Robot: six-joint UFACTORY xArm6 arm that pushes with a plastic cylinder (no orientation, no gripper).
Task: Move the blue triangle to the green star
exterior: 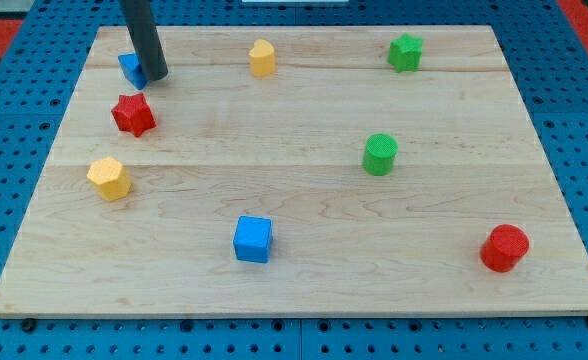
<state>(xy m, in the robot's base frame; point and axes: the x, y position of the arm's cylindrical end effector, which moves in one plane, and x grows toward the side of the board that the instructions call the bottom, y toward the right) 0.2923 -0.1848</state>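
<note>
Resting my tip (155, 76), a bare rod gripping nothing, against the right side of the blue triangle (129, 68) at the board's top left; the green star (405, 52) lies far right, so I judge repositioning is required.

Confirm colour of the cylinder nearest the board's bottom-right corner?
Red. The red cylinder shows plainly in the camera view, the only view, near the view's bottom right.

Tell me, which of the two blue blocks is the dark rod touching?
The blue triangle at the view's top left: my tip sits right against its right side, partly hiding it. The blue cube lies far off, near the view's bottom.
</note>
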